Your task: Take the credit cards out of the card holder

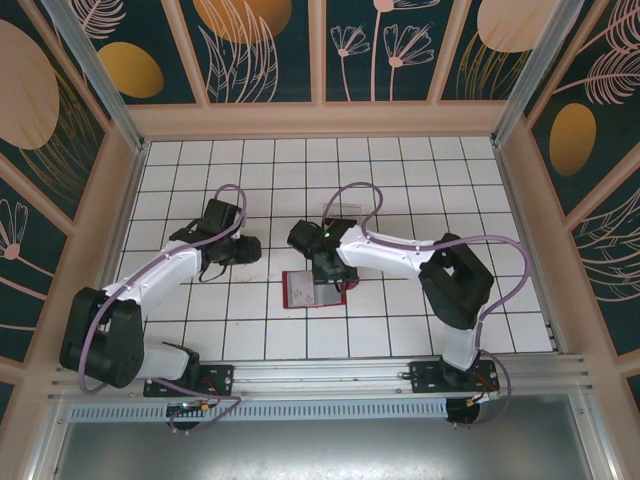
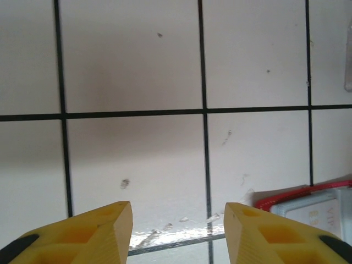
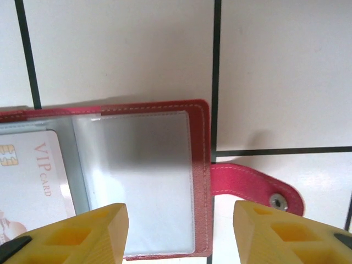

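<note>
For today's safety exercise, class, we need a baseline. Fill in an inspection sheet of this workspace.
Surface: white tiled table, small scuffs.
Job's things: red card holder lying open, snap tab out; VIP card in its sleeve.
Clutter: clear plastic box beyond the holder.
End effectors: left end effector open over bare tile; right end effector open above the holder.
Cables: purple cables looping above the table.
Surroundings: floral wall panels.

The card holder (image 1: 312, 291) is lying open on the table (image 1: 400, 170), with a card (image 3: 33, 176) sitting in the half away from its tab (image 3: 253, 184). The right gripper (image 3: 180, 220) is hanging just above the card holder, the left gripper (image 2: 179, 220) is hovering to its left, and a box (image 1: 341, 211) is sitting behind it.
</note>
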{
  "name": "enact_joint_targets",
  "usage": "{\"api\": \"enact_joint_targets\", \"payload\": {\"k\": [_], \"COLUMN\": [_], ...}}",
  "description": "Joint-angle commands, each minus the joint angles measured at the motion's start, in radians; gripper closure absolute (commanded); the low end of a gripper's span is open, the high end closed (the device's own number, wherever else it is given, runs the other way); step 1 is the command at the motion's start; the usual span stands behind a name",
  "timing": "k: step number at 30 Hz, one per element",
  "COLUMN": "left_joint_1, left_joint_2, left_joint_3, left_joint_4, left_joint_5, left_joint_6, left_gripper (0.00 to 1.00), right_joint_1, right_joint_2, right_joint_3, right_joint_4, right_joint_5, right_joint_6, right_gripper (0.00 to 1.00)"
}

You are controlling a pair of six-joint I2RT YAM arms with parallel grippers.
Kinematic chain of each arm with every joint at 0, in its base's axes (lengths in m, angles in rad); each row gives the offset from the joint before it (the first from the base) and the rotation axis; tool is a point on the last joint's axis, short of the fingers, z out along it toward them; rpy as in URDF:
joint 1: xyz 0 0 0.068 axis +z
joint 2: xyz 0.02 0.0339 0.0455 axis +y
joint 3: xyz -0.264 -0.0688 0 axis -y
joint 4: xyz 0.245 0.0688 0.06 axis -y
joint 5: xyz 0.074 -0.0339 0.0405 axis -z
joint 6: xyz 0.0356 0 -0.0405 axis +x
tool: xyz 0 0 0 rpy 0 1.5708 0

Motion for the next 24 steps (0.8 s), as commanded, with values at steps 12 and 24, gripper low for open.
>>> {"api": "enact_joint_targets", "payload": {"k": [12,24], "left_joint_1": [-0.170,-0.243], "left_joint_2": [0.090,0.099], "left_joint_3": [-0.005,-0.089], "left_joint_4": [0.130,0.194], "left_joint_5": [0.105,0.159], "left_joint_6": [-0.176,-0.277], "left_gripper": [0.58,0.62], "right_joint_1": [-0.116,-0.199], "right_joint_2": [-0.189,-0.198], "right_joint_3": [-0.241,-0.397], "right_joint_4": [0.432,0.712], "right_joint_5": [-0.425,-0.679], "right_joint_6": [-0.080,-0.025], "right_gripper": [0.53,0.59]}}
